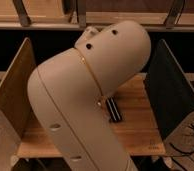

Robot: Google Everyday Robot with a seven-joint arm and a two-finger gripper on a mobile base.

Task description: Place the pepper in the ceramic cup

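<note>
My beige arm (90, 95) fills the middle of the camera view and hides most of the wooden table (140, 125). The gripper is not in view; it is hidden behind or beyond the arm's elbow. The pepper and the ceramic cup are both hidden or out of view. A flat black bar (113, 110) lies on the table just right of the arm.
A wooden side panel (12, 95) stands at the table's left edge and a dark panel (170, 95) at its right edge. A shelf rail with metal brackets (90, 22) runs across the back. Cables (192, 135) hang at the lower right.
</note>
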